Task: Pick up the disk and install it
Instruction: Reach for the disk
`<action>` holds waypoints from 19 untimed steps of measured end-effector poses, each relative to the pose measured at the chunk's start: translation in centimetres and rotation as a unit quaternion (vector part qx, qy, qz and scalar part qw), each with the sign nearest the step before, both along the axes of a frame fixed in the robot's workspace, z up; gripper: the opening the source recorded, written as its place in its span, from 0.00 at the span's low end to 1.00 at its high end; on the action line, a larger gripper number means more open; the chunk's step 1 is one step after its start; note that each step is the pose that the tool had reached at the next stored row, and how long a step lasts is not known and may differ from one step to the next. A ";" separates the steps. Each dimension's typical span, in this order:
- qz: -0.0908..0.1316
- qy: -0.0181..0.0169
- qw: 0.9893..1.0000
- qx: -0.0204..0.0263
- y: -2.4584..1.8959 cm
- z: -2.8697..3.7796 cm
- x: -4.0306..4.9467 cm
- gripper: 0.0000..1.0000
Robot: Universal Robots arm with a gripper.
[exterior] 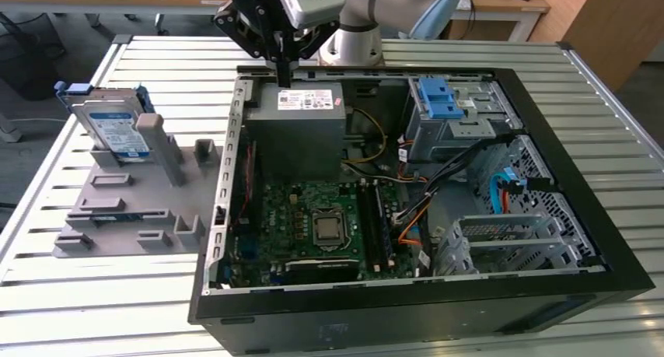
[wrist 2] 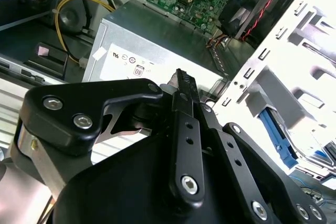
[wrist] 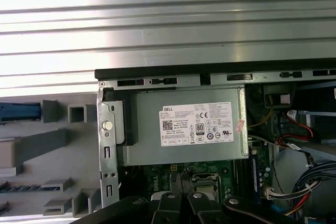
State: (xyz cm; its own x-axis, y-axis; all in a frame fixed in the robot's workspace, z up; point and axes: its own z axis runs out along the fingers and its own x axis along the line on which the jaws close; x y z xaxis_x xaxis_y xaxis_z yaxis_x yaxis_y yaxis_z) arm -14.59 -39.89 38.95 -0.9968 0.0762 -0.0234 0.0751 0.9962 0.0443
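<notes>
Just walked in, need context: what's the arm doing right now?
The arm's hand, shut and empty, hangs over the power supply at the far edge of the open computer case. The disk stands upright in the grey fixture on the slatted table, to the exterior view's left of the case. It is not yet picked up.

The slatted metal counter bears an open computer case (directly under the claw) and, off the claw toward the exterior view's left, a grey fixture.
</notes>
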 end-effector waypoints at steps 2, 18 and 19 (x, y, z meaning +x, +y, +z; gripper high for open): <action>0.000 0.000 1.000 0.000 0.00 -0.02 -0.04 0.11; 0.000 0.000 1.000 0.000 0.00 -0.25 -0.39 0.11; 0.000 0.001 1.000 0.000 0.00 -0.26 -0.41 0.11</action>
